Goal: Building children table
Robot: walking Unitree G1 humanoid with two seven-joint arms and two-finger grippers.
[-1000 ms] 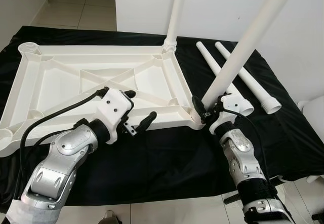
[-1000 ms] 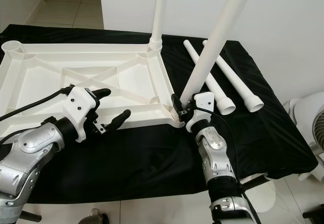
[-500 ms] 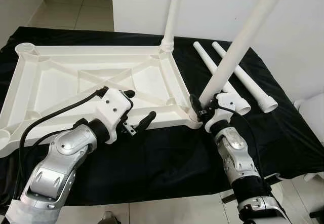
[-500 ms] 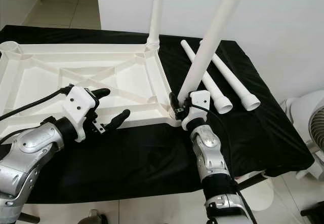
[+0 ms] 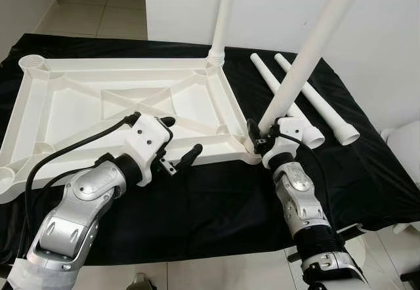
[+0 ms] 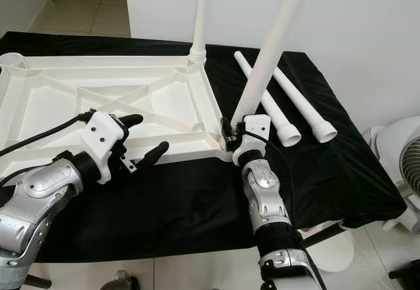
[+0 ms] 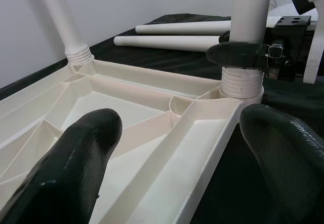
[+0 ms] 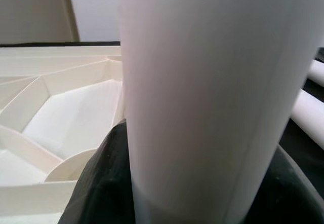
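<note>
The white plastic tabletop [image 5: 79, 106] lies upside down on a black cloth. One white leg [image 5: 225, 14] stands upright in its far right corner. My right gripper [image 5: 261, 136] is shut on a second leg [image 5: 308, 54] just above its threaded end, which sits at the near right corner socket [image 7: 242, 84]; this leg leans to the right. In the right wrist view the held leg [image 8: 202, 82] is flanked by the dark fingers [image 8: 98, 183]. My left gripper [image 5: 182, 136] is open, its fingers [image 7: 76, 168] straddling the near rim.
Two loose white legs [image 5: 279, 90] [image 5: 318, 103] lie side by side on the cloth right of the tabletop. A white fan [image 6: 408, 172] stands off the table's right end. A white wall rises behind; the cloth-covered table edge [image 5: 197, 250] is near me.
My right gripper has shifted slightly left with the leg, which now leans less steeply over the corner socket. The left gripper has stayed where it was.
</note>
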